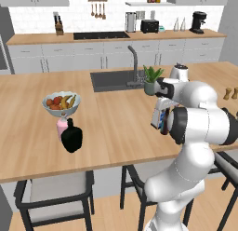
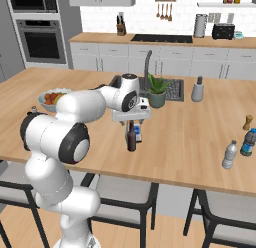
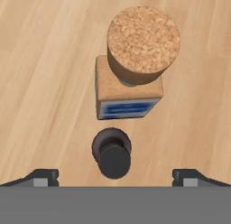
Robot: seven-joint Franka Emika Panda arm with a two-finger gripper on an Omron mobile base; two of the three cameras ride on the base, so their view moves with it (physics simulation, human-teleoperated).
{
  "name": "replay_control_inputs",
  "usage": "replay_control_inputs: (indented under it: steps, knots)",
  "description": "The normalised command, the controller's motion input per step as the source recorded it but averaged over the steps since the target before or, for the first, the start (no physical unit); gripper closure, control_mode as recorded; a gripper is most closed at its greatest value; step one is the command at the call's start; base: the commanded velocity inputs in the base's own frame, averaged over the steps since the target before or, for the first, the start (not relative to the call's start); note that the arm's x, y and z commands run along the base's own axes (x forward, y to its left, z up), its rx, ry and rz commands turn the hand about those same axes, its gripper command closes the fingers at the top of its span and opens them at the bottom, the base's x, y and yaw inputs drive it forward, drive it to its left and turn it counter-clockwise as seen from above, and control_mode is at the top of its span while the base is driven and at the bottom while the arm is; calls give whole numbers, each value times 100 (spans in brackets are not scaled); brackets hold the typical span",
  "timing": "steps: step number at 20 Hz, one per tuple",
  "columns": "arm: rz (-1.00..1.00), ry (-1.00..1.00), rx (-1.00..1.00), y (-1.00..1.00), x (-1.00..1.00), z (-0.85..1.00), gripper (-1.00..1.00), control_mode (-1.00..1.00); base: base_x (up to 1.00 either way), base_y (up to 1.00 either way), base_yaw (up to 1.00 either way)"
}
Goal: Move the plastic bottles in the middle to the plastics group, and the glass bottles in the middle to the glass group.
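My gripper point(image 3: 116, 178) hangs open over two bottles in the middle of the island, its fingertips point(image 3: 45, 177) spread wide. The slim dark brown bottle point(image 3: 113, 155) shows its top between them from above. Just beyond it stands the squarish clear bottle point(image 3: 128, 96) with blue label and tan cork. From the right base the gripper point(image 2: 132, 121) sits right over the brown bottle point(image 2: 131, 139), the squarish bottle point(image 2: 138, 134) behind it. The squat black bottle point(image 1: 72, 137) and pink bottle point(image 1: 61, 126) stand far left. A clear water bottle point(image 2: 229, 155) stands far right.
A fruit bowl point(image 1: 61, 103) sits just behind the pink bottle. A potted plant point(image 2: 157, 92) and the sink point(image 1: 114, 79) lie beyond the gripper. A blue bottle point(image 2: 247, 142) and a small wooden shaker point(image 2: 247, 122) stand near the water bottle. Chairs line the island's near edge.
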Motion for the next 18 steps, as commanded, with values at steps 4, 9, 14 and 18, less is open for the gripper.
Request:
replay_control_inputs:
  steps: [4, 9, 14, 18]
  knots:
    - [0, 0, 0, -3, 0, -9, -100, -100, 0, 0, 0]
    - [0, 0, 0, 26, 10, -17, -100, -100, 0, 0, 0]
    - [0, 0, 0, 18, 11, -15, -100, -100, 0, 0, 0]
    - [0, 0, 0, 1, -1, -10, -100, -100, 0, 0, 0]
